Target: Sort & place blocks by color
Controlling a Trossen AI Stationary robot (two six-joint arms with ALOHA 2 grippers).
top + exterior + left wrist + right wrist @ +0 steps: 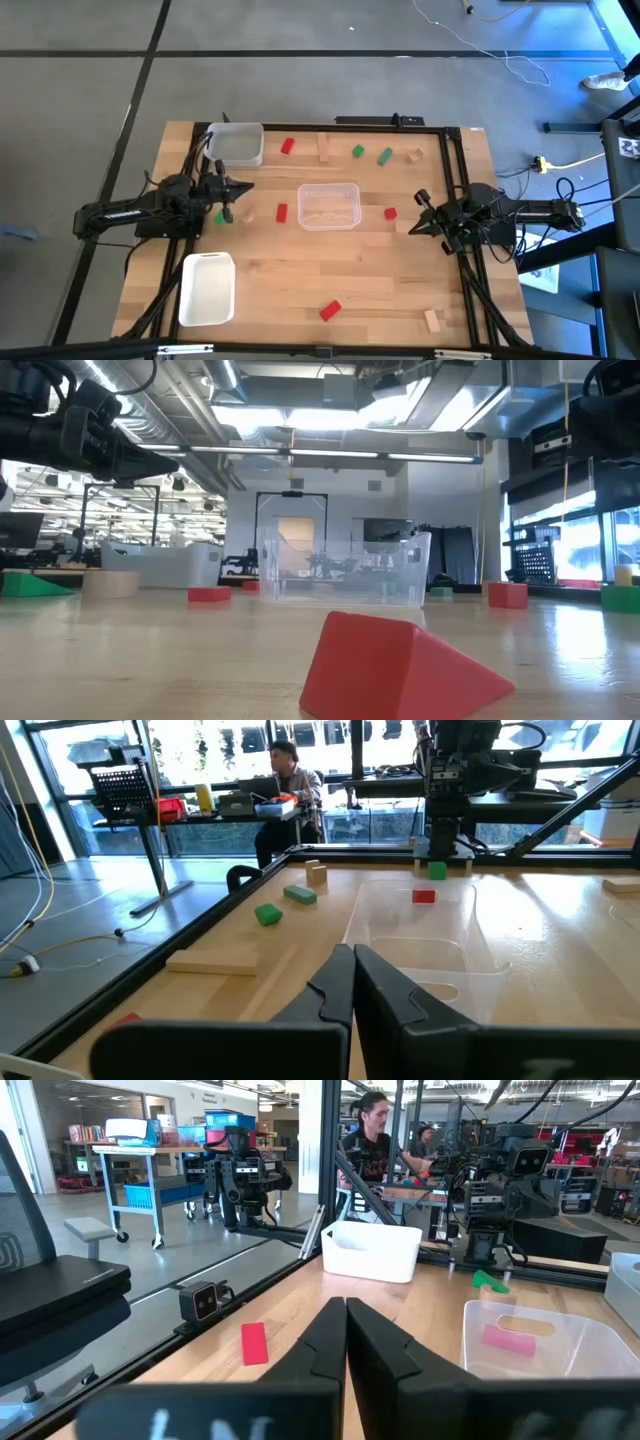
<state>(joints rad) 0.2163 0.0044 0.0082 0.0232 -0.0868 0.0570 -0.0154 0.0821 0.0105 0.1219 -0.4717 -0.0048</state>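
Small wooden blocks lie scattered on the table. Along the far side sit a red block [288,146], a light-wood block [324,147], two green blocks [358,151] [385,155] and another light-wood block [415,155]. Further red blocks [281,212] [390,213] flank the centre tray, and a red wedge [330,310] [400,665] lies near the front. A green block [219,215] and a light-wood block [249,213] rest by my left gripper [248,187] [352,960], which is shut and empty. My right gripper [414,212] [345,1312] hovers shut near the right red block.
A clear tray [329,206] [420,935] stands mid-table, a light-grey tray [237,144] at the far left, and a white tray [207,288] [370,1250] at the near left. A light-wood block [431,320] lies near the front right. People sit beyond the table.
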